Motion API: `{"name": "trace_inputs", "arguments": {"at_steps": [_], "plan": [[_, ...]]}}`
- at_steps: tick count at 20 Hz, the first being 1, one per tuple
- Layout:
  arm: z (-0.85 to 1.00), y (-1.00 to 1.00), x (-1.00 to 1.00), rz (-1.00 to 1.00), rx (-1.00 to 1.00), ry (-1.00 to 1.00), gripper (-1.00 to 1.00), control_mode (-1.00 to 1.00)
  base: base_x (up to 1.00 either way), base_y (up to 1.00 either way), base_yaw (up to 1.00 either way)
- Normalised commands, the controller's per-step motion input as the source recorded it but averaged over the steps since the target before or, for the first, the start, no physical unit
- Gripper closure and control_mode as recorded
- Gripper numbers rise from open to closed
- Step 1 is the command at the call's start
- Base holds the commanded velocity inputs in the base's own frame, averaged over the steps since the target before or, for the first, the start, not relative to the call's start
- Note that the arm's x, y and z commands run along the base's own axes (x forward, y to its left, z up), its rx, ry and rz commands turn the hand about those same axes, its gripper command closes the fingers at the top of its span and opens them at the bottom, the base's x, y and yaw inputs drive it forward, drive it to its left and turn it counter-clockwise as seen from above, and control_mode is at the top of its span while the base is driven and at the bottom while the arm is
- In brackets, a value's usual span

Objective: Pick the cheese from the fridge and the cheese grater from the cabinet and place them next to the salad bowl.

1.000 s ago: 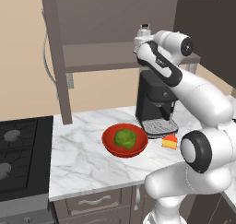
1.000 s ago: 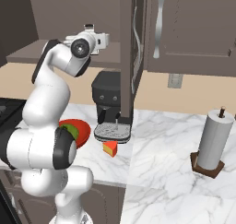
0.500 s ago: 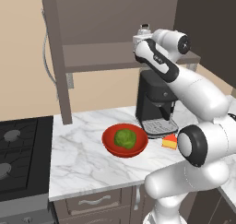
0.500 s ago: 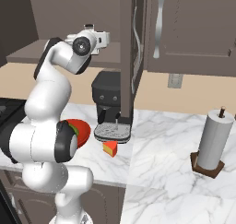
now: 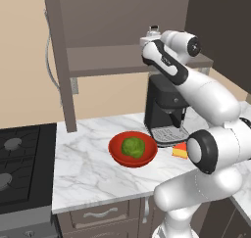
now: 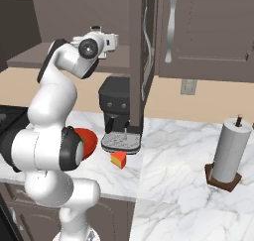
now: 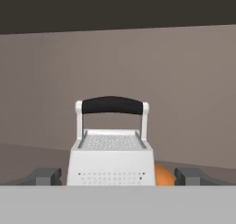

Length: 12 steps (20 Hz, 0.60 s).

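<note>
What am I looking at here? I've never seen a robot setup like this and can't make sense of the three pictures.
It is a rendered kitchen with one white robot arm. Two pictures come from cameras behind the arm, left and right; the third looks along its hand. On the marble counter sit a red salad bowl with greens, a cheese wedge, a coffee machine and a paper towel roll. The gripper reaches into the cabinet, its fingers either side of the cheese grater, not visibly gripping it. A small orange ball lies behind.
</note>
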Motion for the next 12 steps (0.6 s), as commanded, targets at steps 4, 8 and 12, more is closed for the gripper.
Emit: {"name": "trace_inputs", "arguments": {"at_steps": [4,8,12], "plan": [[-0.04,0.09,0.01,0.0,0.0,0.0,1.0,-1.0,0.0,0.0,0.0],[-0.04,0.04,0.03,0.0,0.0,0.0,1.0,-1.0,0.0,0.0,0.0],[-0.01,0.0,0.0,0.0,0.0,0.0,1.0,-1.0,0.0,0.0,0.0]]}}
